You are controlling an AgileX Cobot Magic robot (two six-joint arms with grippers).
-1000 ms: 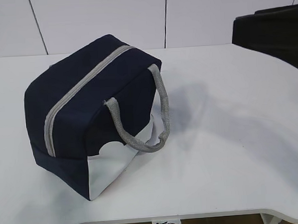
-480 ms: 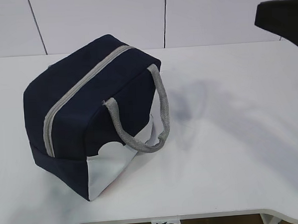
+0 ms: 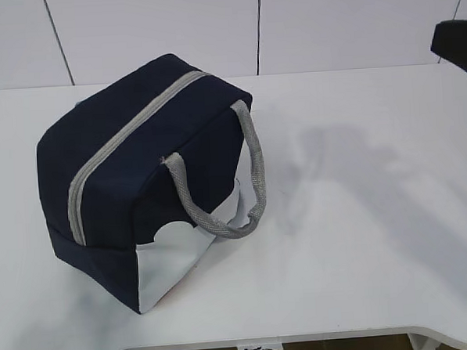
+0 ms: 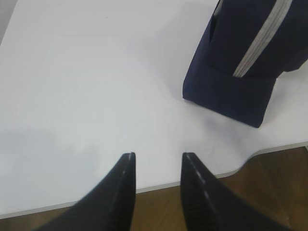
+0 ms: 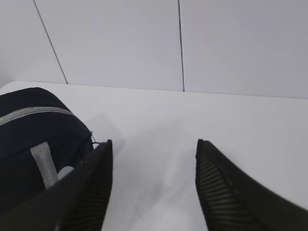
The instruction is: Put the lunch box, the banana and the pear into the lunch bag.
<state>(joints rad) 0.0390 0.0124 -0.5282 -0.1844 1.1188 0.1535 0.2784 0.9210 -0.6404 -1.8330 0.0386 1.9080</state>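
The lunch bag (image 3: 143, 176) is seen left of centre in the exterior view, standing on the white table (image 3: 361, 215). Its grey zipper (image 3: 126, 137) runs diagonally across the navy top and is drawn closed along its visible length. A grey rope handle (image 3: 242, 186) hangs in a loop over the near side, above the white lower panel (image 3: 175, 260). The lunch box, banana and pear are not visible in any view.

In the left wrist view, the left gripper (image 4: 158, 161) is seen at the bottom of the frame, over the table's near edge. Its two dark fingers (image 4: 122, 187) are parted by a moderate gap; nothing is held between them. The bag's end occupies the upper right of that frame, well apart from the fingertips.

In the right wrist view, the right gripper (image 5: 154, 149) is seen at the bottom of the frame, its ribbed fingers (image 5: 216, 187) spread wide with only bare table between them. Nothing is grasped. The bag appears at the left edge of the frame, just beyond the left finger. In the exterior view, only a dark part of the right arm (image 3: 455, 46) is visible, at the upper right edge.
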